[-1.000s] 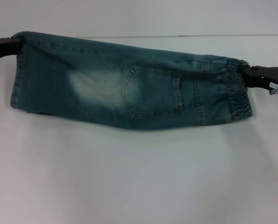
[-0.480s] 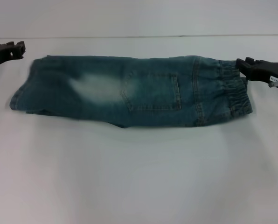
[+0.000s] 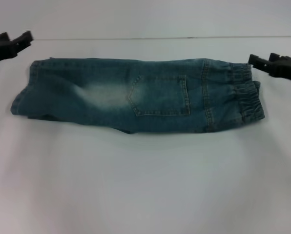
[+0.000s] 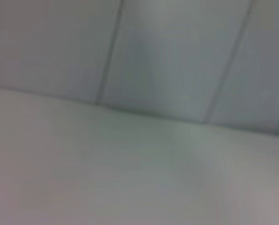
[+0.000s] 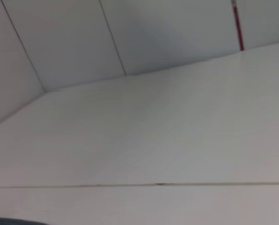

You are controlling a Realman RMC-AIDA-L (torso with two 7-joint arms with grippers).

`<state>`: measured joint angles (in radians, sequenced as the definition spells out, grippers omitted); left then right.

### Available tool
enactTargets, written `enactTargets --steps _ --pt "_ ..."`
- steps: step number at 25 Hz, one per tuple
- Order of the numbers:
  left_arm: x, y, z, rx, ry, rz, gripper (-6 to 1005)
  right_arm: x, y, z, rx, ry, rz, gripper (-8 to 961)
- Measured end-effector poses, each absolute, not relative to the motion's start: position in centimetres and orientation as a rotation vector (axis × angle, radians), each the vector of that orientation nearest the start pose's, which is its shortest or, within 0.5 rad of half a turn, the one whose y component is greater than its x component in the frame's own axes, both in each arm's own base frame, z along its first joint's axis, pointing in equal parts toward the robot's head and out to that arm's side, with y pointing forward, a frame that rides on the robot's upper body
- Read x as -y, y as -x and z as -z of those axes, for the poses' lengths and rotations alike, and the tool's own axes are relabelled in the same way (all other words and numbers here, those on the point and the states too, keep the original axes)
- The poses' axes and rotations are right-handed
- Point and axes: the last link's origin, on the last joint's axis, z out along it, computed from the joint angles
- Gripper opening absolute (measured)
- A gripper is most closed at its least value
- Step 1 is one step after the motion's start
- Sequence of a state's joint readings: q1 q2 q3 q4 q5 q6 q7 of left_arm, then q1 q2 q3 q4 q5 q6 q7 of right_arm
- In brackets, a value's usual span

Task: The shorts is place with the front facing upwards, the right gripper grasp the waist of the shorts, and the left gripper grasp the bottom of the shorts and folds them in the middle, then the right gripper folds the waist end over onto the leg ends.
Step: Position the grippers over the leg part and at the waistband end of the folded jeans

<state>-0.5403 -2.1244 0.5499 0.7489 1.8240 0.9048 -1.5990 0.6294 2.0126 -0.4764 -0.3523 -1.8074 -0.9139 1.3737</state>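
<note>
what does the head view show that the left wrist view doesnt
Only the head view shows the shorts lying folded lengthwise, the waist toward the right gripper and the leg ends toward the left gripper, both grippers open and clear of the denim. Only the left wrist view shows panelled wall close up. Both show the white table.

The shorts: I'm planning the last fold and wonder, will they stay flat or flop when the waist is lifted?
The shorts probably flop: they are soft denim, lying limp on the table. The gathered waist looks bulky, so it may spring back. Doubled layers could slide apart.
</note>
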Motion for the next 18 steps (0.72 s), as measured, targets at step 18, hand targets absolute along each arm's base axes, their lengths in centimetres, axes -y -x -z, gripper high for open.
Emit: enactTargets --steps 18 --pt "-31.7 27.4 -3.8 0.783 2.594 0.852 906 -39.3 -27.0 -12.4 -1.381 2.404 -0.367 955"
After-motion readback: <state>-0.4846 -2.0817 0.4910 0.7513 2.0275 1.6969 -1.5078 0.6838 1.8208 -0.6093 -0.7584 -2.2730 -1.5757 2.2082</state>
